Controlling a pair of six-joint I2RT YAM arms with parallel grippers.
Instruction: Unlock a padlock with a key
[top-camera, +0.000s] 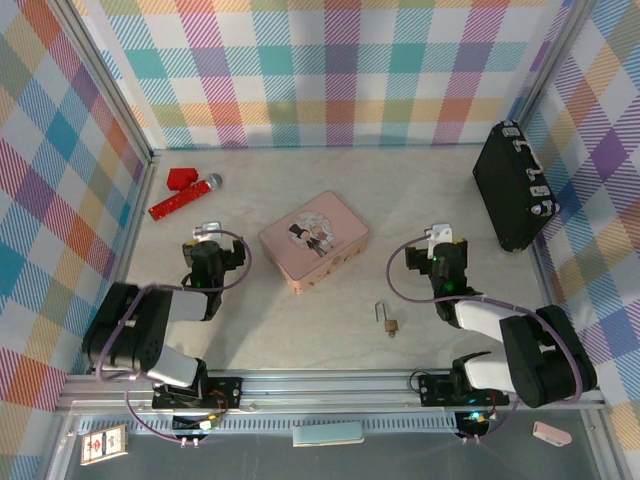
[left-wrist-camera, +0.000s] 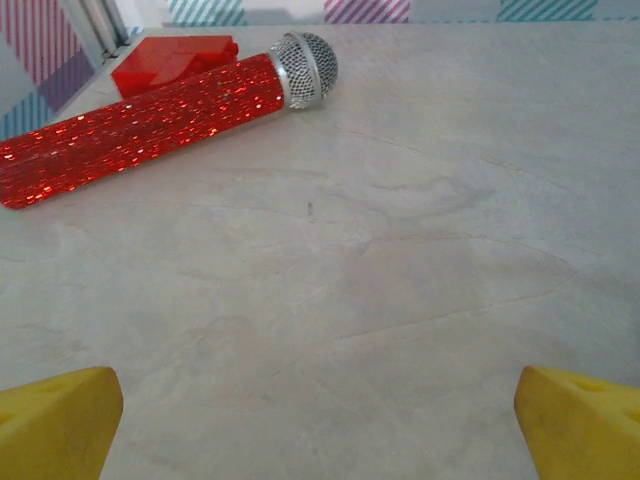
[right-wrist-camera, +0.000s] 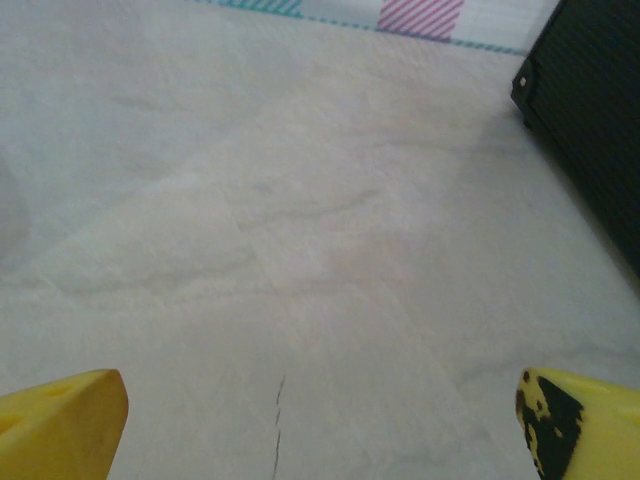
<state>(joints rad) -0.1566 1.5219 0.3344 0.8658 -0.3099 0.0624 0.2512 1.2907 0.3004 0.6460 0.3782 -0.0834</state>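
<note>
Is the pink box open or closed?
Closed. The pink box lies flat on the table with its picture lid down all around, and none of its inside shows.

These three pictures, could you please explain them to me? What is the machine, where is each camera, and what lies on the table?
The machine is two robot arms bolted at the table's near edge. The top picture looks down from above: left hand, right hand, both open and empty. Between them lie a pink tin and a small brass padlock. Far left lies a red toy microphone; far right, a black case. The other two pictures come from cameras on the wrists; the yellow corners are fingertips.
</note>
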